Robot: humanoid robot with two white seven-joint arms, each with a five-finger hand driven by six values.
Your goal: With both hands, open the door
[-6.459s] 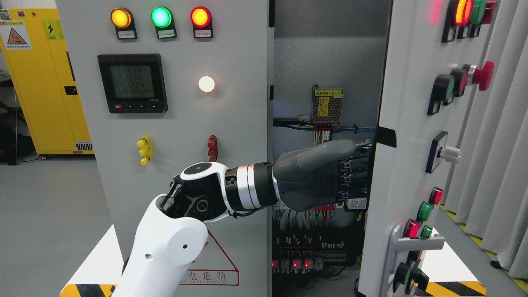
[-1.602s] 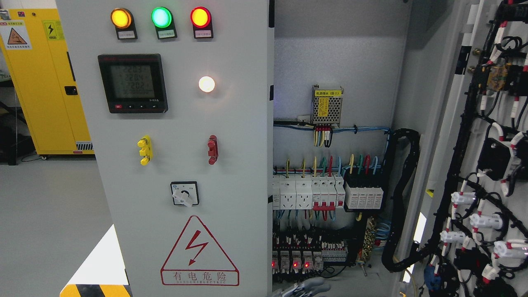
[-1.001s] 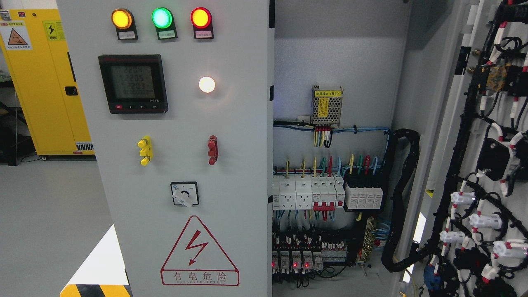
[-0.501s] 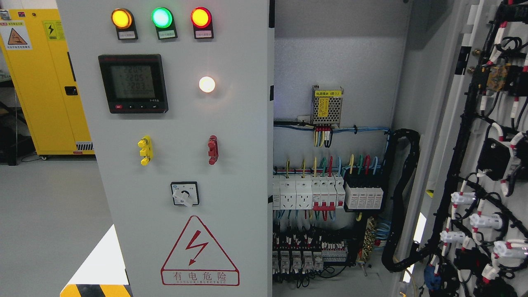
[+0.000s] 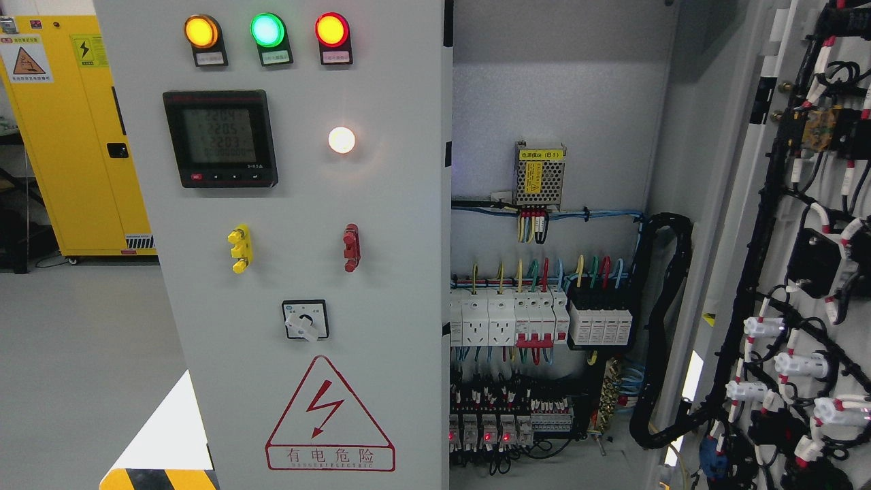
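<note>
Neither of your hands shows in the head view now, so you cannot tell from here whether the fingers are wide, narrow or holding anything. A few seconds back your left hand was reaching across the gap and pressing on the right door; since then that door has swung far out and the arm has dropped out of view, the last of it leaving the bottom edge about a second ago. The right door (image 5: 810, 224) now stands wide open at the right edge, its wired inner face turned toward you, well apart from the left door (image 5: 299, 224), which stays shut and flat to the cabinet with its three indicator lamps (image 5: 267, 30) lit. Between them the cabinet interior (image 5: 544, 102) is fully exposed, down to the row of breakers (image 5: 537, 318). Judging by this, the right-hand half of the opening looks finished; if both doors are meant, the left one is not yet started.
</note>
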